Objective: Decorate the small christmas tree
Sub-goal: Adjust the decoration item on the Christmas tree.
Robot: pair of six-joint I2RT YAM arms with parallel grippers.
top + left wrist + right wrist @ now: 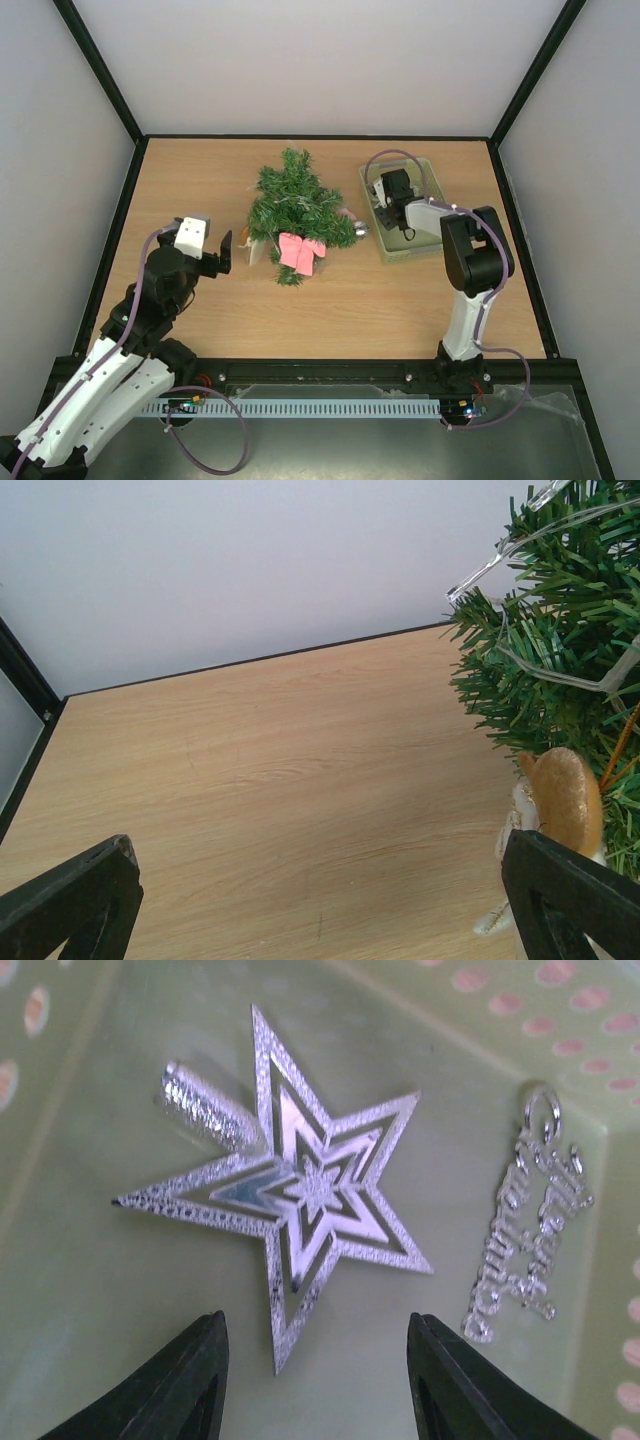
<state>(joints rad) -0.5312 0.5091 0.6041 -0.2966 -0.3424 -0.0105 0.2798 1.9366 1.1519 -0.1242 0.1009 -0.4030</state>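
The small christmas tree [293,204] stands upright mid-table, strung with a clear light string [520,540]. A pink bow [300,252] sits at its near side and a small silver bauble [360,229] at its right. In the left wrist view its green branches [560,640] and a gold ornament [567,798] fill the right edge. My left gripper [225,252] hovers open just left of the tree, with nothing between its fingers [75,900]. My right gripper [315,1375] is open inside the pale green basket [432,172], just above a silver star [300,1195] whose lower point lies between the jaws, untouched.
A silver script ornament [525,1240] lies in the basket to the right of the star. The basket wall [480,1010] has pink dots. Black frame rails border the table [180,180], with white walls behind. Bare wood stretches left of the tree.
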